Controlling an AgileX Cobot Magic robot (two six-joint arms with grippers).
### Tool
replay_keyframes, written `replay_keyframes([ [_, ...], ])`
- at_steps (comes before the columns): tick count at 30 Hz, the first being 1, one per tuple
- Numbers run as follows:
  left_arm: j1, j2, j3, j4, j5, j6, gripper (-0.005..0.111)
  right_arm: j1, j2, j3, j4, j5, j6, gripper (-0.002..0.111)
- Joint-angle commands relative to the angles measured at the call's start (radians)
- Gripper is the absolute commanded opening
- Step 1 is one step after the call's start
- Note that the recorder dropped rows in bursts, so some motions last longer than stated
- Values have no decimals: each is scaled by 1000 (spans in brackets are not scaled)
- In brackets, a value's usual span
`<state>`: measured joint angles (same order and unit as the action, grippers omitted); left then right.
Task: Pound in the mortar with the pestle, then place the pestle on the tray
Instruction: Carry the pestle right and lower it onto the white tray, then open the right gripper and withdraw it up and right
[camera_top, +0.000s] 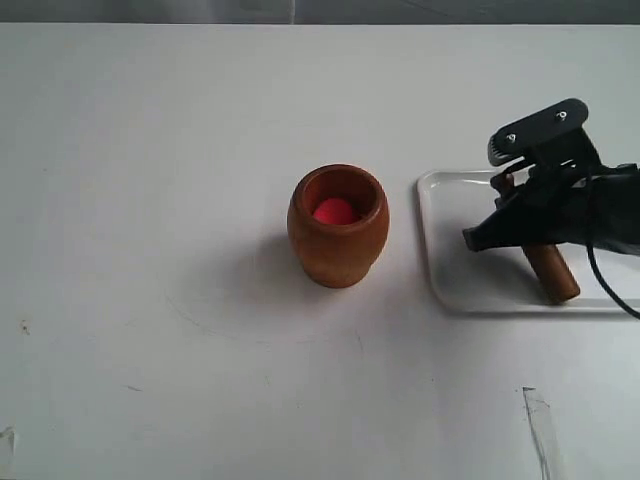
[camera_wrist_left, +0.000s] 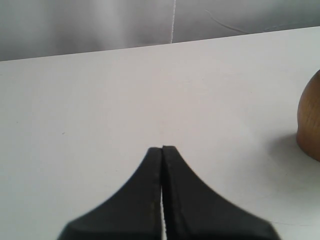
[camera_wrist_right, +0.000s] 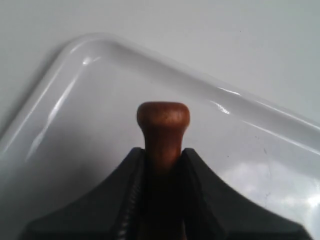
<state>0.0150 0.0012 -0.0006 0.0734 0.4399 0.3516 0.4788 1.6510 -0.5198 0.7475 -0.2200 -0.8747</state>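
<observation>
1. Nearest of all, the right tool (camera_wrist_right: 163, 155) is pinched on the narrow neck of the pestle (camera_wrist_right: 163, 117), just under its small knob. Both black fingers (camera_wrist_right: 135, 190) press against the wood.
2. That pestle is over the white tray (camera_top: 440, 270) by the right edge of the table (camera_top: 150, 250). Its thick end points toward the near edge and looks to be down on the tray floor, though I cannot be sure it touches.
3. The mortar (camera_top: 338, 240) stands upright about mid-table, well apart from the tray, with a red ball (camera_top: 335, 212) showing in its mouth.
4. The left tool (camera_wrist_left: 162, 150) is closed on nothing, with the mortar off to one side and not touching it.
5. My reading is that this grip serves a laying-down on the tray, not a lift toward the mortar.
6. For a lift, I would raise it straight until the thick end clears the rim, since a neck grip lets the heavy end swing. Only then carry it across.
7. For a set-down, I would lower it until the whole club lies flat inside the rim before letting go, so it cannot roll out.
</observation>
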Motion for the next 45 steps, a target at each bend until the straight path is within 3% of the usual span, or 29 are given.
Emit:
replay_keyframes([
  [1, -8, -1, 1, -7, -3, -8, 0, -5, 47, -1, -4, -32, -7, 0],
  [11, -8, -1, 1, -7, -3, -8, 0, -5, 139, -1, 23, -66, -7, 0],
  [13, -8, -1, 1, -7, -3, -8, 0, -5, 139, -1, 23, -54, -7, 7],
  [17, -8, -1, 1, -7, -3, -8, 0, -4, 126, -1, 23, -56, -7, 38],
  [20, -8, -1, 1, -7, -3, -8, 0, -4, 31, -5, 60, -67, -7, 45],
  [28, -8, -1, 1, -7, -3, -8, 0, -2, -318, -5, 73, -3, -4, 43],
  [31, -8, -1, 1, -7, -3, -8, 0, -2, -452, -5, 73, 49, 38, 37],
  [38, -8, -1, 1, -7, -3, -8, 0, 0, -772, -5, 71, 267, 40, 0],
  [45, -8, -1, 1, -7, -3, -8, 0, 0, -1069, -5, 71, 525, 40, 0],
])
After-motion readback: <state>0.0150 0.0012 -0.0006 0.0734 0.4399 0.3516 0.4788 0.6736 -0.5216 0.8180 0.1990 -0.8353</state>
